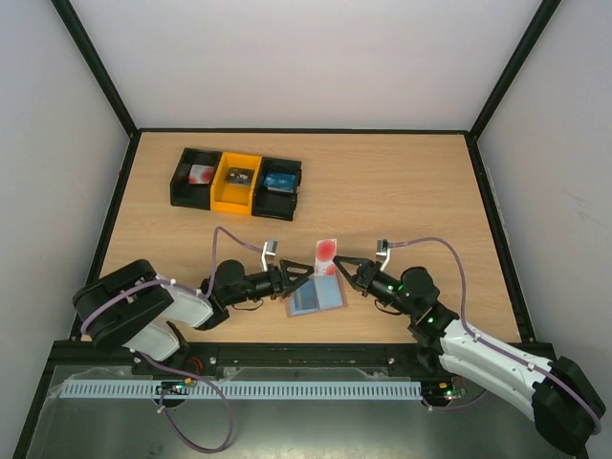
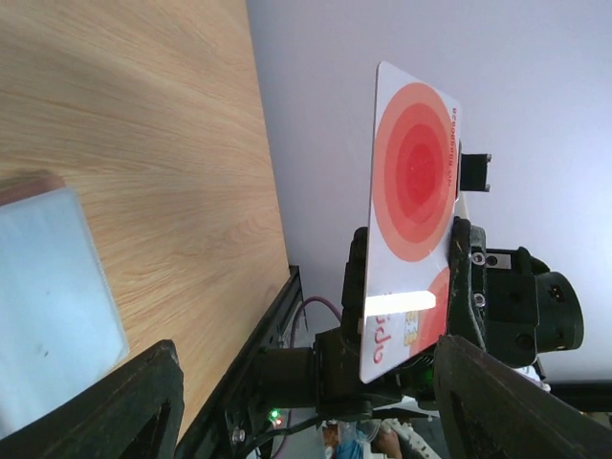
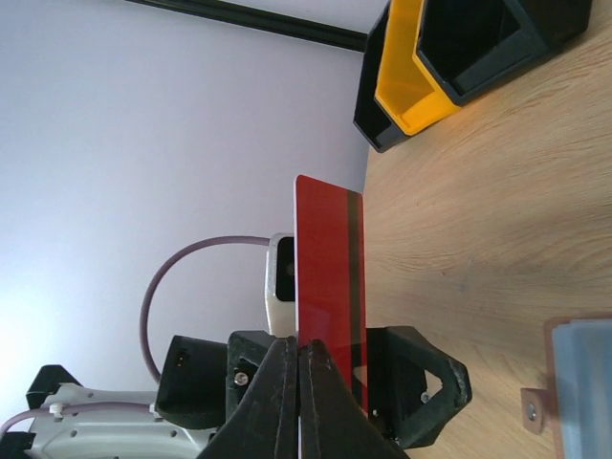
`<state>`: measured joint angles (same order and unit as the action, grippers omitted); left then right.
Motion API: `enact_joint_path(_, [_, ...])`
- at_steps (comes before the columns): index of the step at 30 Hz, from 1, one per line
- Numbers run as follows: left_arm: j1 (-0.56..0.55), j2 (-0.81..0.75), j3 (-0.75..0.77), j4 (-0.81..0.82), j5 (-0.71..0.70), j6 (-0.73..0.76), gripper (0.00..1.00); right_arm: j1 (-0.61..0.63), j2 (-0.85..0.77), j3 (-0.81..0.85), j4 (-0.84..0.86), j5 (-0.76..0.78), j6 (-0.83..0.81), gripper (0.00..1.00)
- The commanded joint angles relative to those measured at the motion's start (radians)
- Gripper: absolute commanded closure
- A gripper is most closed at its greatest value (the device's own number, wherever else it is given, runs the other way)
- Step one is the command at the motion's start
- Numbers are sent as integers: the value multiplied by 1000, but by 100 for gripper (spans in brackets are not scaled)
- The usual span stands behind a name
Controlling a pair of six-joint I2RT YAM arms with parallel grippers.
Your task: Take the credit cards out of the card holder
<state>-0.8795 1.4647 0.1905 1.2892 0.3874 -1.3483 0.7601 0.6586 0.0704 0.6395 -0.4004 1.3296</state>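
One credit card (image 1: 326, 252), white with red rings, stands upright above the table between the two arms. Its red back with a dark stripe (image 3: 330, 258) faces the right wrist camera. My right gripper (image 3: 298, 402) is shut on the card's right edge and reaches in from the right (image 1: 337, 270). My left gripper (image 1: 308, 273) is open, its fingers (image 2: 96, 411) standing wide on either side of the card (image 2: 411, 182) without touching it. The card holder (image 1: 316, 295) lies open on the table below them, light blue-grey side up (image 2: 48, 296).
A row of bins stands at the back left: a black one (image 1: 198, 177), a yellow one (image 1: 237, 182) and another black one (image 1: 280, 180), each with a small item inside. A black frame edges the wooden table (image 1: 402, 182).
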Motion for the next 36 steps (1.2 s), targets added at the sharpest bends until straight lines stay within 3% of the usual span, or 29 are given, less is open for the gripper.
enact_joint_path(1, [-6,50,19,278,-20,-52,29,14,-4,34,39,3,28,98])
enact_joint_path(4, [-6,78,34,300,-19,-63,31,26,-3,33,46,6,34,98])
enact_joint_path(9, [-6,119,39,390,-8,-97,48,42,9,33,49,17,28,98])
enact_joint_path(14, [-6,119,47,399,7,-91,56,59,37,31,65,15,29,98])
enact_joint_path(21, [-2,50,25,331,-6,-43,96,105,44,24,48,44,17,98])
enact_joint_path(27, [15,-58,18,223,26,35,97,110,10,9,21,20,-10,94])
enact_joint_path(32, [40,-159,20,85,102,117,97,110,-97,86,-231,27,-159,73])
enact_joint_path(36, [63,-235,38,-53,217,182,97,110,-188,170,-460,33,-297,64])
